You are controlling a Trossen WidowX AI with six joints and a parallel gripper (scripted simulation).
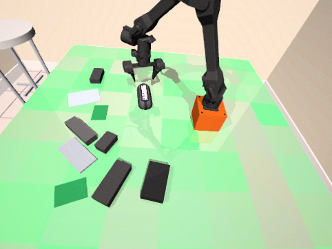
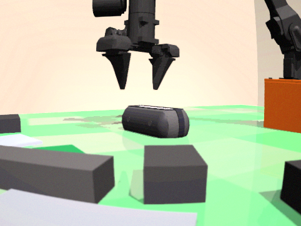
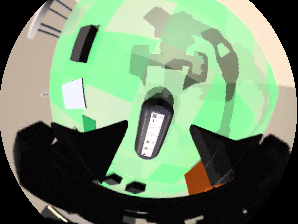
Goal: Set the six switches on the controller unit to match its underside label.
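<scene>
Wrist: two fingers (image 1: 130, 73) (image 2: 121, 67), one controller (image 1: 144, 97) (image 2: 147, 122) (image 3: 153, 131).

white label (image 1: 144, 92) (image 2: 156, 107) (image 3: 153, 131) facing up on the dark grey controller unit (image 1: 149, 104) (image 2: 143, 122) (image 3: 143, 122), dark marks printed in a row along it, too small and blurred to read, no words or numbers legible on it

The black arm has chunky joints and a tool (image 1: 144, 80) (image 2: 138, 89) (image 3: 159, 125) with tapered, seemingly unmarked fingers.
</scene>
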